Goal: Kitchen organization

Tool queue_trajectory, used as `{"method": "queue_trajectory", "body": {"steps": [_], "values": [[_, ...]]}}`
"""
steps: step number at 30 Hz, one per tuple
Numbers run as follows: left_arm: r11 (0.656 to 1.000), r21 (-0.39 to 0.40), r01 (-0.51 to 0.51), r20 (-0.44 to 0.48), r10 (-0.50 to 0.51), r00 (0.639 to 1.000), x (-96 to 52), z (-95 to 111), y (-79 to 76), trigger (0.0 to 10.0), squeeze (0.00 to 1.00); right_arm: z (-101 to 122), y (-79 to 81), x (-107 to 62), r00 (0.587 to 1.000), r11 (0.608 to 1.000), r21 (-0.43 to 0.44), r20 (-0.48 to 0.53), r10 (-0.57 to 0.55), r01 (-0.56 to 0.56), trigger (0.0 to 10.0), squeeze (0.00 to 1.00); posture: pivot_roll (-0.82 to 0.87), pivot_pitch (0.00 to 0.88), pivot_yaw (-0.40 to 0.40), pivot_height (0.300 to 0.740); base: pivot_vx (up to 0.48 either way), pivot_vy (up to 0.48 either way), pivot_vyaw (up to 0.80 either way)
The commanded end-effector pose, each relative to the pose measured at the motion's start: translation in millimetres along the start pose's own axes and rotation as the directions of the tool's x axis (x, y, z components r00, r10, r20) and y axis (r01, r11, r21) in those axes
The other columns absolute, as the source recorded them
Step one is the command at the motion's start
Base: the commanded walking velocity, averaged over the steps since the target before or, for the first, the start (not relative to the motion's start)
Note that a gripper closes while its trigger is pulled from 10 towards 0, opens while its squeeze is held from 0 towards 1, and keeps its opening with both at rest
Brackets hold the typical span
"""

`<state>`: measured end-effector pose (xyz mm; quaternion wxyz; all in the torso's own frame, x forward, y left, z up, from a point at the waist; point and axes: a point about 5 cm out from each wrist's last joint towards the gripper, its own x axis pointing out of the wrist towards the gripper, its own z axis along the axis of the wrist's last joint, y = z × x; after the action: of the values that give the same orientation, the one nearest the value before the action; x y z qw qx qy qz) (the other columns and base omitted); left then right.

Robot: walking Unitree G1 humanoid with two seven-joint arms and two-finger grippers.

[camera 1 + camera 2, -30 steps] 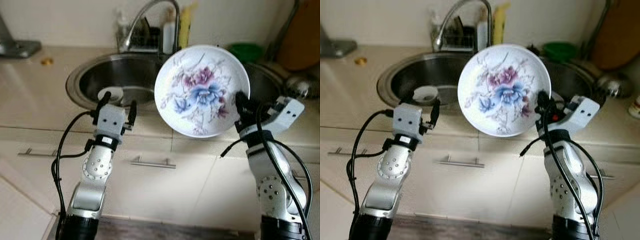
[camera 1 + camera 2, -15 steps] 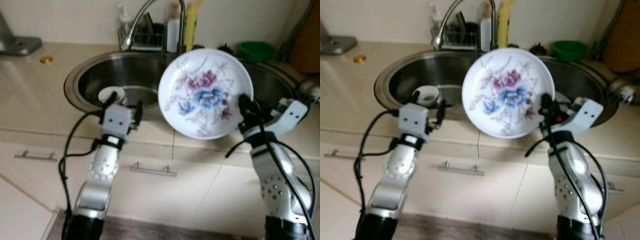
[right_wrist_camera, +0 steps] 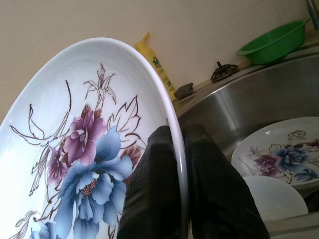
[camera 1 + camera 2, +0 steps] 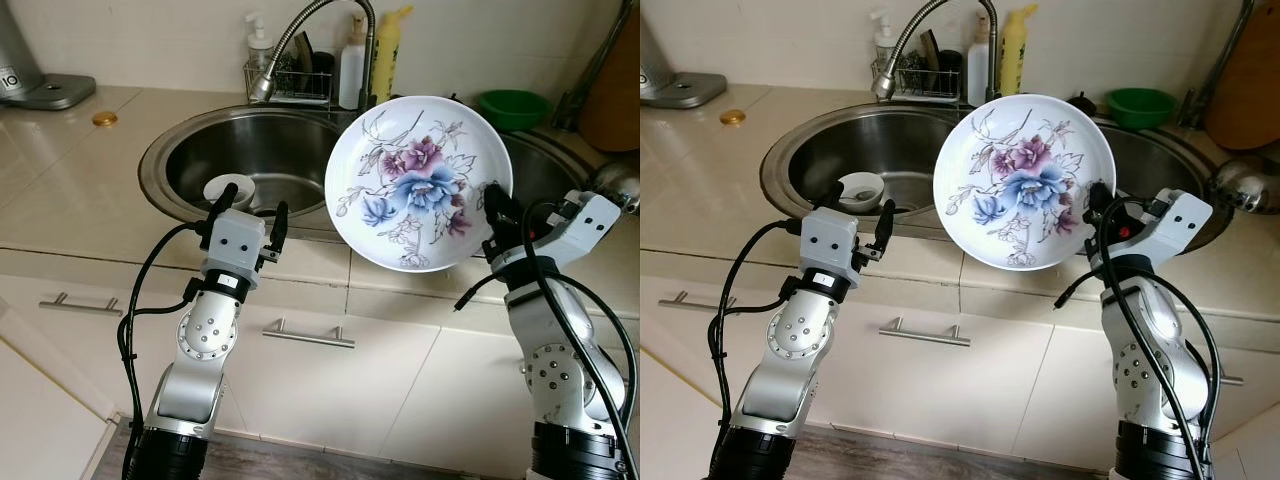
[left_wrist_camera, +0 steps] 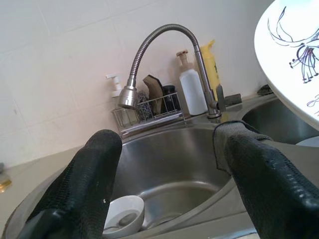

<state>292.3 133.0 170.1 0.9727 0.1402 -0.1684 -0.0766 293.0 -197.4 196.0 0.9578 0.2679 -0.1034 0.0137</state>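
Plate [image 4: 418,182] stands upright, its rim pinched between right gripper [image 4: 492,204] jaws.

I am making out just two readable marks: the number "10" on the silver appliance [image 4: 22,62] standing at the far left corner of the counter, and the number "1" on the small white label on my left gripper's wrist. I am seeing small green print on the yellow bottle [image 3: 158,68] behind the sink, but it is staying too small and blurred for me to read. Nothing else is showing legible text.
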Motion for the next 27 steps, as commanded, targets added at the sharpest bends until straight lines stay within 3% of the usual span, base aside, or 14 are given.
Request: {"method": "queue_trajectory", "body": {"steps": [1, 7, 27], "values": [[1.0, -0.001, -0.001, 0.008, 0.001, 1.0, 0.0, 2, 0.2, 10.0, 0.0, 7, 6.7, 1.1, 0.999, 0.999, 0.026, 0.04, 0.029, -0.03, 0.0, 0.0, 0.0, 0.0, -0.018, 0.74, 0.0, 0.0, 0.0], [1.0, -0.006, -0.002, 0.014, 0.002, 1.0, 0.4, 2, 0.3, 10.0, 0.0, 3, 15.8, -2.9, 0.995, 0.994, 0.047, 0.007, 0.102, -0.102, 0.0, 0.0, 0.0, 0.0, -0.016, 0.74, 0.0, 0.0, 0.0], [1.0, -0.012, 0.0, 0.024, 0.0, 1.0, 0.9, 4, 0.3, 10.0, 0.0, 0, 22.2, -3.4, 0.991, 0.989, 0.065, -0.005, 0.133, -0.133, 0.0, 0.0, 0.0, 0.0, -0.016, 0.74, 0.014, 0.0, 0.0]]}}
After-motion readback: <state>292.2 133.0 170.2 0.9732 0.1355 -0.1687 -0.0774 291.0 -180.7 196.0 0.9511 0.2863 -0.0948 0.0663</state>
